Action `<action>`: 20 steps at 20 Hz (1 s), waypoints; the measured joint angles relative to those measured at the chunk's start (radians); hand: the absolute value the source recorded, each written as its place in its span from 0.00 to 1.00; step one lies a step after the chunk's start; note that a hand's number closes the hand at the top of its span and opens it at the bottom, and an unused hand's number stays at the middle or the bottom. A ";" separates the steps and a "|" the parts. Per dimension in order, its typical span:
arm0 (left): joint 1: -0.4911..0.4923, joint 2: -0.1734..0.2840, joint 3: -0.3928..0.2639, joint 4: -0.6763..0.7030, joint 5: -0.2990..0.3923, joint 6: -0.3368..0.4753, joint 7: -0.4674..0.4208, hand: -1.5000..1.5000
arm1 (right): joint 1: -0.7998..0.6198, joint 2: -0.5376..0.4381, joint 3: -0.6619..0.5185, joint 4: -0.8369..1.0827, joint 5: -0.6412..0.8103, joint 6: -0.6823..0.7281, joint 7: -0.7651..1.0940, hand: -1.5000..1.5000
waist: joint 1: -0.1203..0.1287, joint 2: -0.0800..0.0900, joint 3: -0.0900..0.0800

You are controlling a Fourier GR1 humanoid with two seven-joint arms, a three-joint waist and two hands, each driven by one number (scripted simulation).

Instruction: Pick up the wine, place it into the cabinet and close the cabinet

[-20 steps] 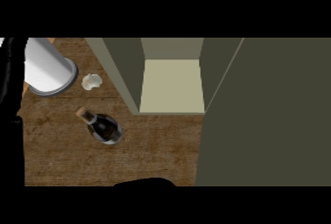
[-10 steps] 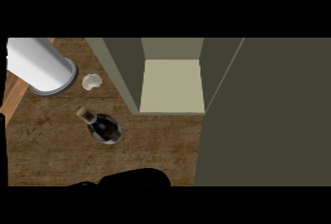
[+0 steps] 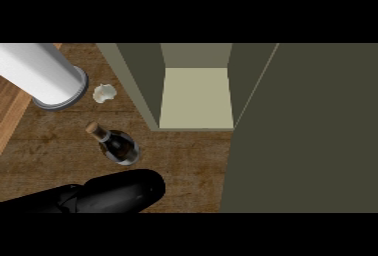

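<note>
The wine bottle [image 3: 118,146] stands on the wooden counter [image 3: 177,165] at centre left of the frame, cork end pointing toward the upper left. Nothing touches it.

A black hand [image 3: 122,192] enters from the lower left, just below the bottle but apart from it (a bare strip of counter shows between them). Whether its fingers are spread or curled cannot be told; which hand it is cannot be told either.

The cabinet [image 3: 196,97] sits at upper centre, its pale shelf floor exposed, with its door [image 3: 303,130] swung open and filling the right side.

A white cylinder [image 3: 40,72] occupies the upper left; a small white object [image 3: 103,93] lies just beside its base.
</note>
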 measured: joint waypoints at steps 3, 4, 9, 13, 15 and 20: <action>0.015 -0.003 0.010 0.001 0.013 -0.014 -0.007 0.00 | 0.017 -0.005 -0.006 -0.001 0.007 0.006 -0.011 0.00 | -0.001 0.000 0.000; 0.020 0.001 0.024 -0.002 0.028 -0.022 -0.007 0.00 | 0.000 -0.010 -0.022 -0.002 0.007 0.002 0.005 0.00 | -0.001 0.000 0.000; 0.055 0.010 0.062 0.019 0.083 -0.043 -0.034 0.00 | 0.024 -0.013 -0.028 -0.003 0.013 0.007 -0.003 0.00 | -0.003 0.001 0.000; 0.130 0.012 0.083 0.027 0.150 -0.049 -0.079 0.00 | 0.032 -0.022 -0.057 0.000 0.017 0.021 -0.023 0.00 | -0.003 0.003 0.000; 0.140 0.016 0.100 0.059 0.179 -0.051 -0.100 0.00 | 0.015 -0.024 -0.073 0.000 0.025 0.017 -0.016 0.00 | -0.004 0.003 0.000; 0.259 0.000 0.065 0.102 0.214 -0.030 -0.181 0.00 | 0.082 -0.040 -0.141 -0.006 0.018 0.066 -0.069 0.00 | -0.009 0.004 0.000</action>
